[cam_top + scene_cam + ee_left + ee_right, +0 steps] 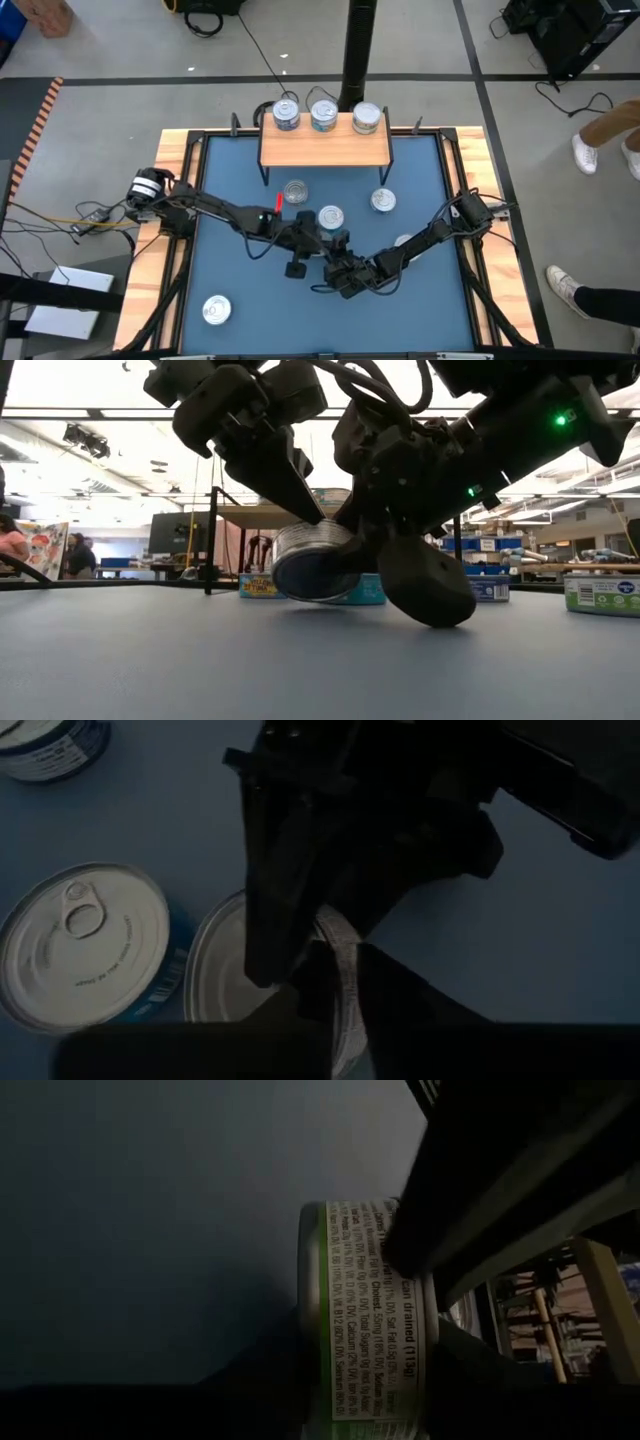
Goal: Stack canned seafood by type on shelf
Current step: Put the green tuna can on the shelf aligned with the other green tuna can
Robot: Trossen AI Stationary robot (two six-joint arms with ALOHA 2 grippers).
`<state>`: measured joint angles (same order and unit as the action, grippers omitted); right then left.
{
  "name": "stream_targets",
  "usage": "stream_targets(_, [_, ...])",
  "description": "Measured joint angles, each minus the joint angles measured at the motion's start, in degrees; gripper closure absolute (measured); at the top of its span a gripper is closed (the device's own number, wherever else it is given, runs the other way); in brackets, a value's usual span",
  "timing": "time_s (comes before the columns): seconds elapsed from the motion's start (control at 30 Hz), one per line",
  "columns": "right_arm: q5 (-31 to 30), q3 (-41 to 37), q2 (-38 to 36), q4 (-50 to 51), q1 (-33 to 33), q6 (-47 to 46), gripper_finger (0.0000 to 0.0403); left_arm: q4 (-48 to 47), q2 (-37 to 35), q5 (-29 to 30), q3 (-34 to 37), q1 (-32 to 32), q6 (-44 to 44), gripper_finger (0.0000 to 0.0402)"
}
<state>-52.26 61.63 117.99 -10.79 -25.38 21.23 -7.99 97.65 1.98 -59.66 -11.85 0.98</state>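
1. Passing a tin [315, 560] between arms above the blue mat [240, 290], mid-table: left gripper [300, 495] and right gripper [400, 560] both clasp it, tilted on edge.
2. Next: one gripper must release cleanly, then carry the tin to the shelf [325, 148], matching its type.

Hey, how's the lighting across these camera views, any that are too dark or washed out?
High view: evenly lit, the tins on the shelf read clearly. Low view: bright ceiling lights behind leave both grippers as near silhouettes around the tilted tin. Left wrist view: mostly shadowed by dark fingers. Right wrist view: dim, yet the tin's label stays legible.
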Motion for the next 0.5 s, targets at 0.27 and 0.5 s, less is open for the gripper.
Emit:
stream_targets(0.27, [-0.6, 0.0, -0.4, 0.3, -0.7, 0.0, 0.0261, -0.5, -3.2, 4.3, 0.3, -2.4, -2.4, 0.0249])
stream_targets(0.5, [-0.9, 0.0, -0.5, 0.6, -1.6, 0.0, 0.0261, 9.4, -10.1, 6.5, 8.2, -2.9, -0.5, 0.0212])
